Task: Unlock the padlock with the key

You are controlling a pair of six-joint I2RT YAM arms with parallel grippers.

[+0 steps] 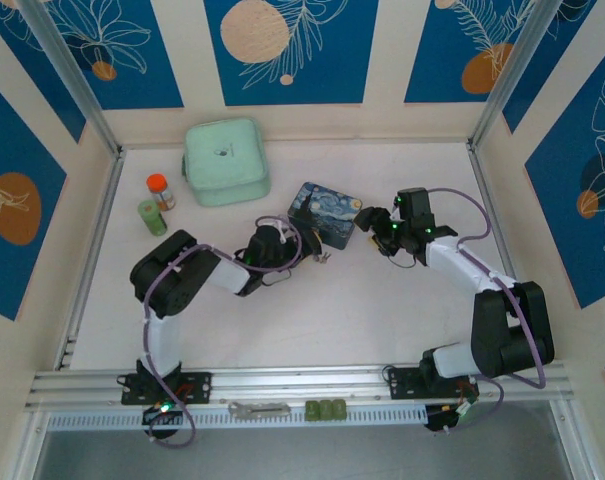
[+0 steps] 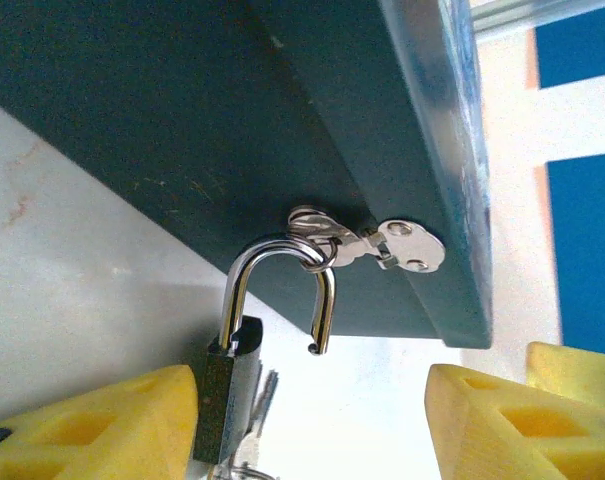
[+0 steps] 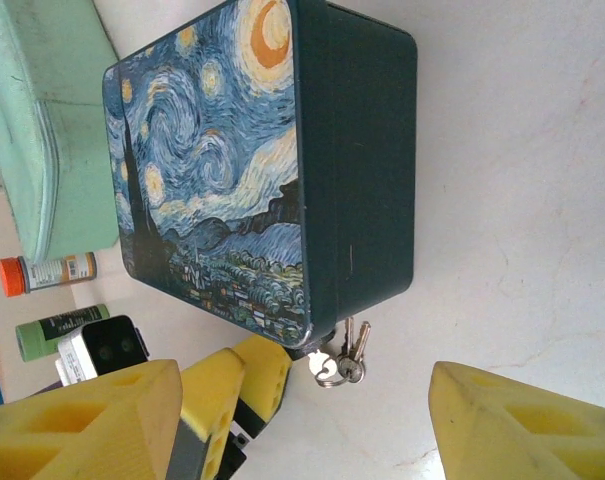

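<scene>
Top cam: left tool [image 1: 292,252] & right tool [image 1: 374,228] sit either side of the blue-and-yellow painted tin box [image 1: 325,212] on the pale surface [image 1: 362,310].
Left wrist: tiny dark metal padlock w/ silvery shackle [image 2: 228,388] hangs off the box, one shackle leg free. Tool released.
Right wrist: tool released too, small silver keys [image 3: 347,352] at the box corner.

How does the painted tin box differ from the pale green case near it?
The tin box is dark blue with a swirling night sky painted on its lid; the green case is plain mint. The tin box is smaller than the green case. A small padlock hangs from the tin box's clasp; no lock shows on the green case. Both are rounded rectangles lying flat on the table.
</scene>
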